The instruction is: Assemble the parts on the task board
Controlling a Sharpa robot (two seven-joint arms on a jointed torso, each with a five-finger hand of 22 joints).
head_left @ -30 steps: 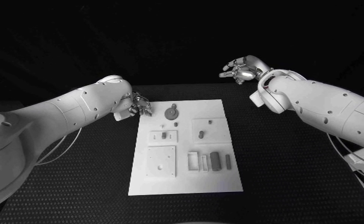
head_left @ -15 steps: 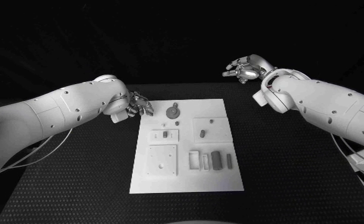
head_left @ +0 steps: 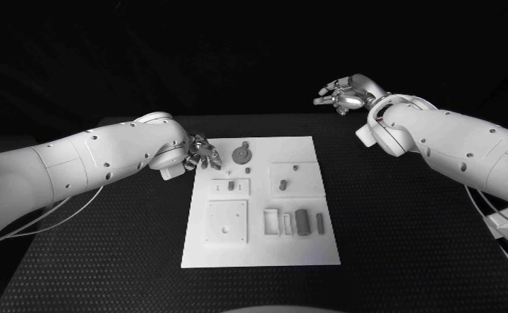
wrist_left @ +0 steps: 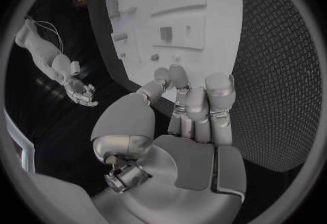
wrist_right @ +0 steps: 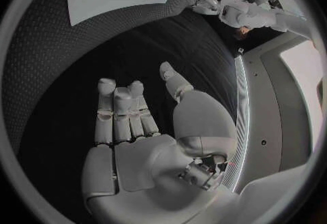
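A: Where is the white rectangular task board (head_left: pixel 261 206)?

B: Flat in the middle of the black textured counter (head_left: pixel 402 217), its long side running away from the robot. Small grey parts sit on it: a round disc-shaped part (head_left: pixel 242 154) near the far edge, a short grey peg (head_left: pixel 284 184) standing in a square plate right of centre, and a row of upright grey bars (head_left: pixel 302 222) near the lower right.

A: And the left hand (head_left: pixel 200 153)?

B: It hovers at the board's far left corner, just beside the disc. The fingers are curled in and nearly closed, with nothing between them. In the left wrist view the silver fingers (wrist_left: pixel 194 98) point toward the board's edge and hold nothing.

A: The right hand (head_left: pixel 340 97)?

B: Raised well apart from the board, beyond the counter's far right corner. Palm open, fingers (wrist_right: pixel 119 109) half curled side by side, thumb to one side, nothing in it.
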